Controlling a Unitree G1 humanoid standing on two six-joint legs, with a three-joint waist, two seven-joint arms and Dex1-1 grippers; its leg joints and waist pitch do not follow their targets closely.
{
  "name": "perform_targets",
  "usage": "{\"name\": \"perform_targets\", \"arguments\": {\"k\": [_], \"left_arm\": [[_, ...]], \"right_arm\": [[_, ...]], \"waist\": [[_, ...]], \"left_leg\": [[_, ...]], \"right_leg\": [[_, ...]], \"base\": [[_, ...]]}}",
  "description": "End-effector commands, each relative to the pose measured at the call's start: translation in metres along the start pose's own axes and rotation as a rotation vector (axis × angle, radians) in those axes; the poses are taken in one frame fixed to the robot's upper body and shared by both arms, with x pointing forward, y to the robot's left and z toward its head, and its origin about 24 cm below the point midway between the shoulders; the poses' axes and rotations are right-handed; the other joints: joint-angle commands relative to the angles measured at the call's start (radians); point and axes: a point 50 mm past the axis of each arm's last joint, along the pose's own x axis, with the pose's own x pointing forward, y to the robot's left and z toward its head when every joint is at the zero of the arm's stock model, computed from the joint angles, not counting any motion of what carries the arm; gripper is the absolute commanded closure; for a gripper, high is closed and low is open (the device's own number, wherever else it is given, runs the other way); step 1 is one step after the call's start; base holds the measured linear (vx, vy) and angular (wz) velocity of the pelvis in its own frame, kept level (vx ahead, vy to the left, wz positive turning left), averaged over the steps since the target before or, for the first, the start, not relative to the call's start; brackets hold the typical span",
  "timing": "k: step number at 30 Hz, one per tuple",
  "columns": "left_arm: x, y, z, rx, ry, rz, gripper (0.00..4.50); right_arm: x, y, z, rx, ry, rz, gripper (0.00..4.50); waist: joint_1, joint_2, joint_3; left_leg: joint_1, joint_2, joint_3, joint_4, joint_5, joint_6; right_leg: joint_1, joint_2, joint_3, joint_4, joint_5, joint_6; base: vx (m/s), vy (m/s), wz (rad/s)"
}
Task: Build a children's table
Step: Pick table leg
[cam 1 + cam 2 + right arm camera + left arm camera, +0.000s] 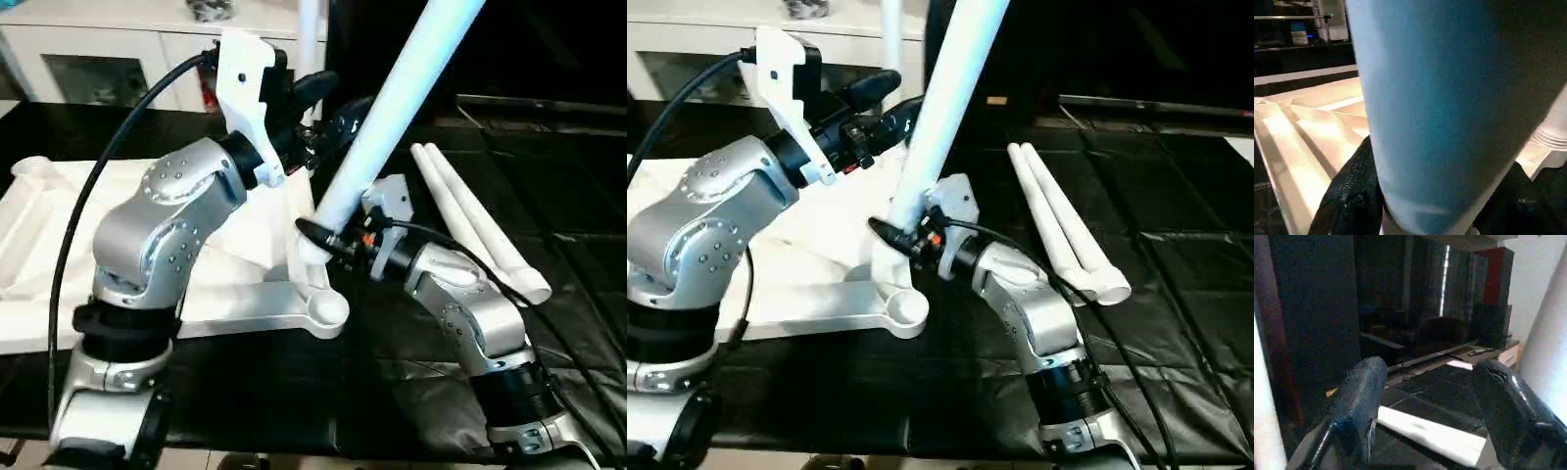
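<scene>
scene: black-covered surface [549,323], robot working over it with both arms
top: white table top [245,299] lies upside down on the surface, ribbed side up, on the robot's left half; near round corner socket [328,311] bare
held leg: long white leg [392,103] slants up and away toward the robot's right, lower end down at the top's right edge, behind the near socket; exact seating hidden by the right tool
right tool: right tool [323,238] clamped around the held leg near its lower end, black fingers [1352,196] either side of the tube in the right wrist view
left tool: left tool [328,103] raised above the top, just left of the held leg; fingers [1359,401] spread, nothing between them; one tip looks close to the leg, contact unclear
spare legs: two more white legs [470,220] lie side by side, touching, on the surface to the robot's right, apart from the top
standing leg: a fourth white leg [312,24] stands upright at the far side, behind the left tool; its base is hidden
background: white cabinet [118,59] with glass door behind the surface on the left; dark furniture behind on the right
</scene>
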Motion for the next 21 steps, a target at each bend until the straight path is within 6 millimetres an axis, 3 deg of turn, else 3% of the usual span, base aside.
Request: {"name": "perform_targets", "arguments": {"k": [1, 4, 6, 7, 9, 11, 14, 15, 16, 17, 18, 19, 21], "left_arm": [[-0.011, 0.005, -0.008, 0.016, 0.046, 0.011, 1.24], [-0.021, 0.014, -0.016, 0.039, 0.095, 0.04, 1.24], [-0.036, 0.022, -0.029, 0.069, 0.178, 0.042, 1.24], [-0.05, 0.026, -0.041, 0.085, 0.256, 0.023, 1.24], [-0.061, 0.027, -0.051, 0.092, 0.318, -0.007, 1.24], [-0.078, 0.022, -0.067, 0.096, 0.429, -0.093, 1.24], [-0.092, 0.014, -0.081, 0.087, 0.524, -0.19, 1.24], [-0.1, 0.005, -0.09, 0.069, 0.586, -0.272, 1.24], [-0.108, -0.002, -0.096, 0.044, 0.634, -0.328, 1.24], [-0.115, -0.007, -0.103, 0.032, 0.684, -0.37, 1.24], [-0.115, -0.007, -0.103, 0.032, 0.684, -0.37, 1.24], [-0.123, -0.006, -0.115, 0.045, 0.761, -0.369, 1.24], [-0.126, -0.005, -0.119, 0.055, 0.786, -0.359, 1.51]], "right_arm": [[-0.006, -0.004, -0.002, 0.006, -0.008, -0.055, 2.57], [-0.008, -0.005, -0.003, 0.016, -0.021, -0.077, 2.57], [-0.014, -0.008, -0.004, 0.033, -0.035, -0.107, 2.57], [-0.021, -0.01, -0.006, 0.047, -0.039, -0.133, 2.57], [-0.025, -0.012, -0.007, 0.056, -0.039, -0.153, 2.57], [-0.033, -0.014, -0.01, 0.066, -0.032, -0.18, 2.57], [-0.038, -0.015, -0.013, 0.066, -0.02, -0.194, 2.57], [-0.042, -0.015, -0.015, 0.066, -0.014, -0.199, 2.57], [-0.044, -0.015, -0.016, 0.067, -0.01, -0.203, 2.57], [-0.046, -0.014, -0.018, 0.07, -0.002, -0.211, 2.57], [-0.046, -0.014, -0.018, 0.07, -0.002, -0.211, 2.57], [-0.05, -0.014, -0.021, 0.07, 0.018, -0.228, 2.57], [-0.052, -0.013, -0.022, 0.069, 0.028, -0.234, 2.57]], "waist": [[-0.005, 0.018, -0.088], [-0.006, 0.02, -0.092], [-0.007, 0.021, -0.091], [-0.003, 0.028, -0.09], [-0.007, 0.025, -0.091], [-0.008, 0.034, -0.09], [-0.003, 0.037, -0.086], [-0.008, 0.038, -0.082], [-0.005, 0.037, -0.083], [-0.009, 0.035, -0.081], [-0.008, 0.039, -0.08], [-0.009, 0.044, -0.079], [-0.011, 0.04, -0.076]], "left_leg": [[0.012, 0.065, -0.031, -0.07, -0.173, -0.016], [0.01, 0.063, -0.031, -0.069, -0.16, -0.015], [0.012, 0.061, -0.03, -0.07, -0.172, -0.016], [0.014, 0.062, -0.032, -0.071, -0.178, -0.018], [0.016, 0.062, -0.032, -0.075, -0.184, -0.02], [0.021, 0.064, -0.033, -0.077, -0.212, -0.027], [0.029, 0.064, -0.031, -0.078, -0.249, -0.033], [0.022, 0.063, -0.032, -0.083, -0.272, -0.031], [0.028, 0.065, -0.033, -0.083, -0.283, -0.033], [0.023, 0.064, -0.034, -0.085, -0.286, -0.03], [0.026, 0.064, -0.034, -0.085, -0.292, -0.03], [0.029, 0.06, -0.031, -0.082, -0.311, -0.03], [0.029, 0.058, -0.033, -0.084, -0.317, -0.027]], "right_leg": [[0.056, -0.105, 0.074, -0.082, -0.288, -0.079], [0.058, -0.101, 0.075, -0.074, -0.252, -0.084], [0.057, -0.101, 0.075, -0.075, -0.261, -0.084], [0.055, -0.103, 0.075, -0.078, -0.27, -0.08], [0.054, -0.1, 0.076, -0.078, -0.271, -0.07], [0.049, -0.1, 0.077, -0.078, -0.288, -0.078], [0.044, -0.103, 0.079, -0.085, -0.319, -0.089], [0.049, -0.103, 0.078, -0.087, -0.351, -0.085], [0.046, -0.105, 0.079, -0.088, -0.364, -0.08], [0.049, -0.104, 0.079, -0.087, -0.379, -0.079], [0.046, -0.104, 0.08, -0.09, -0.394, -0.074], [0.043, -0.104, 0.079, -0.097, -0.44, -0.067], [0.043, -0.102, 0.077, -0.105, -0.476, -0.048]], "base": [[0.0, 0.0, 0.0], [0.0, 0.0, 0.0], [0.0, 0.0, 0.0], [0.0, 0.0, 0.0], [0.0, 0.0, 0.0], [0.0, 0.0, 0.0], [0.0, 0.0, 0.0], [0.0, 0.0, 0.0], [0.0, 0.0, 0.0], [0.0, 0.0, 0.0], [0.0, 0.0, 0.0], [0.0, 0.0, 0.0], [0.0, 0.0, 0.0]]}}
